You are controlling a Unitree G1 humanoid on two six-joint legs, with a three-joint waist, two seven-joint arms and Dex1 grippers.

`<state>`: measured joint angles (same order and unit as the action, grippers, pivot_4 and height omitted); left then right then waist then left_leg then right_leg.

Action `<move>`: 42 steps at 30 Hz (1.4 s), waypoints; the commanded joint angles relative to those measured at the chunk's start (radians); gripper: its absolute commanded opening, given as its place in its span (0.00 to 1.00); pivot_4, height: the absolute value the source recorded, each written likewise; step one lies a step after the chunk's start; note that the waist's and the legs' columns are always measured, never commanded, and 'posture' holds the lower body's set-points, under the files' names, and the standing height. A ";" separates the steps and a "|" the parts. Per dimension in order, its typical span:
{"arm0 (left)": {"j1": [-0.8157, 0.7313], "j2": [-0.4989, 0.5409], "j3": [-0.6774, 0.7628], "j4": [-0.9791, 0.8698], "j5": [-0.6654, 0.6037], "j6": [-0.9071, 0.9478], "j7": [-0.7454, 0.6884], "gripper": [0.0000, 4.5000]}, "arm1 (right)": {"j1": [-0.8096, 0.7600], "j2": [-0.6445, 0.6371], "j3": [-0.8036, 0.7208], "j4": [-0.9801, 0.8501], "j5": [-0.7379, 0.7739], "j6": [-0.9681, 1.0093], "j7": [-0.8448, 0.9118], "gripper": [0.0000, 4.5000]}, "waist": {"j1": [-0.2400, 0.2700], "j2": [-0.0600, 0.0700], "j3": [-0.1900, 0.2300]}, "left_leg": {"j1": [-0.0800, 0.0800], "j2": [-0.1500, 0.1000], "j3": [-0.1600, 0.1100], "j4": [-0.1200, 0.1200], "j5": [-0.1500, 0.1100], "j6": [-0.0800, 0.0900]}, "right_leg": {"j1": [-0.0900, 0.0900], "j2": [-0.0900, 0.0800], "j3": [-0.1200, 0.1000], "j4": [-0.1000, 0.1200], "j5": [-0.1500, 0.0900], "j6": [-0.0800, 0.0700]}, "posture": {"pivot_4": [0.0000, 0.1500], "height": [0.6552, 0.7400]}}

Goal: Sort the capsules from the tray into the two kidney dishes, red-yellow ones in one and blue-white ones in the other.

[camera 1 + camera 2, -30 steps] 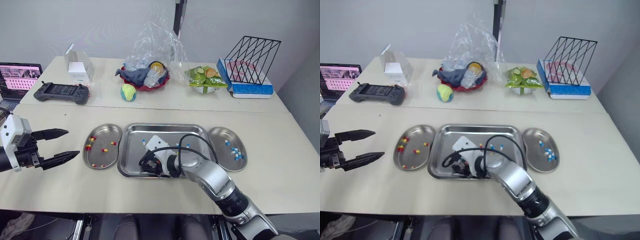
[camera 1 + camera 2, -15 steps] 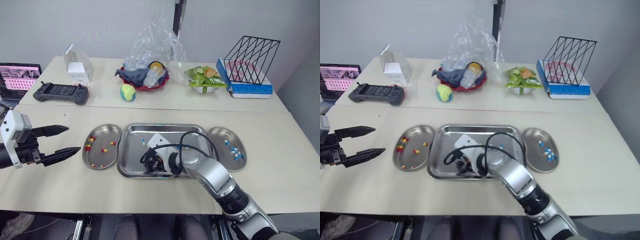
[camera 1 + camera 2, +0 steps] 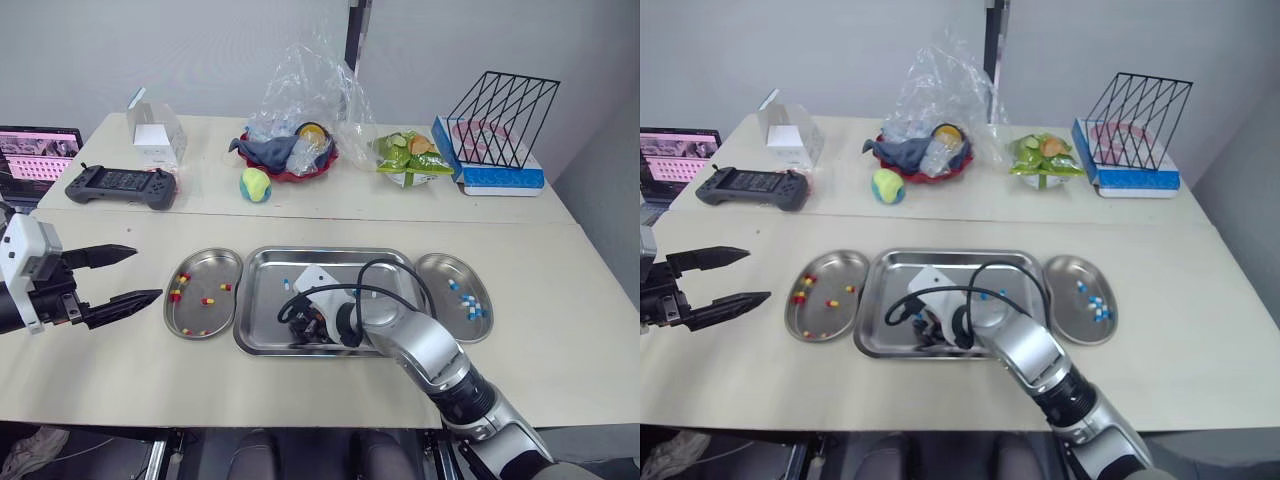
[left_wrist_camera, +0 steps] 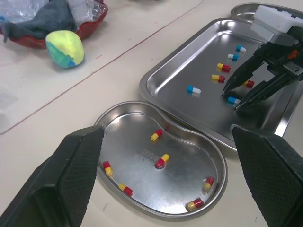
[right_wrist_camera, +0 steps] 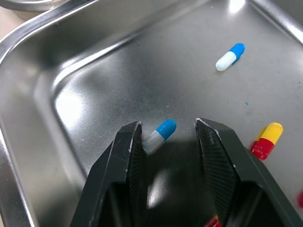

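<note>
9 o'clock dish [image 3: 212, 265] and 3 o'clock dish [image 3: 435, 270] part-filled, about 7 left in tray [image 3: 330, 262]; our released right fingers [image 5: 125, 165] straddle a blue-white capsule [image 5: 160, 135]; left fingers [image 3: 125, 298] released.

Bright, even light from overhead falls on the counter [image 3: 560, 330], and shadows are short and soft. The steel tray [image 5: 94, 71] throws white glare patches, and the right tool [image 5: 168, 125] reflects darkly in it. The plastic bag [image 3: 310, 80] glints.

left tool [image 3: 147, 272]: fingers spread, hovering | right tool [image 5: 168, 124]: fingers apart, angled down
</note>
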<state>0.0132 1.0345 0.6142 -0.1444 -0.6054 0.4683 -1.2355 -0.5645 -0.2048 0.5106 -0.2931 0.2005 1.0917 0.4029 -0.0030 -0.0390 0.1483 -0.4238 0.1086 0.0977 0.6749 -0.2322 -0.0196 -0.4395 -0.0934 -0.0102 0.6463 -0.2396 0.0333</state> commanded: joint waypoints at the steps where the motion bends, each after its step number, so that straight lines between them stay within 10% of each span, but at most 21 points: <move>1: 0.002 0.013 0.042 -0.027 -0.020 0.010 0.006 1.00 | -0.020 0.007 -0.024 -0.011 -0.005 0.007 -0.005 0.43 | 0.000 0.000 0.000 | 0.000 0.000 0.000 0.000 0.000 0.000 | 0.000 0.000 0.000 0.000 0.000 0.000 | 1.00 0.92; 6: 0.005 0.012 0.045 -0.029 -0.019 0.010 0.009 1.00 | -0.021 0.012 -0.029 -0.006 -0.004 0.020 -0.010 0.43 | -0.001 0.000 0.000 | 0.000 0.000 0.000 0.000 0.000 0.000 | 0.000 0.000 0.000 0.000 0.000 0.000 | 1.00 0.92; 13: -0.005 0.019 0.035 -0.024 -0.016 0.004 0.008 1.00 | -0.020 0.018 -0.038 0.008 0.003 0.027 -0.006 0.01 | -0.002 0.000 0.000 | 0.000 0.000 0.000 0.000 0.000 0.000 | 0.000 0.000 0.000 0.000 0.000 0.000 | 1.00 0.92; 28: -0.030 0.025 0.027 0.011 -0.019 -0.005 -0.025 1.00 | -0.065 -0.071 -0.222 -0.021 0.150 -0.091 0.212 0.01 | -0.001 0.000 0.000 | 0.000 0.000 0.000 -0.001 0.000 0.000 | 0.000 0.000 0.000 0.000 0.000 0.000 | 1.00 0.92; 42: -0.110 -0.016 -0.079 0.107 0.018 -0.107 -0.031 1.00 | -0.064 -0.664 -0.521 0.286 0.163 -0.245 0.517 0.01 | 0.009 0.001 0.001 | 0.001 -0.001 0.000 -0.005 0.000 0.000 | 0.000 0.001 0.001 -0.004 0.000 -0.001 | 1.00 0.92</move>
<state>-0.0841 1.0155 0.5252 -0.0402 -0.5867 0.3797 -1.2618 -0.6380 -0.8442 0.0227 0.0017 0.3705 0.8683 0.8972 0.0059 -0.0383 0.1489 -0.4227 0.1078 0.0977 0.6687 -0.2324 -0.0192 -0.4393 -0.0924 -0.0090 0.6417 -0.2401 0.0325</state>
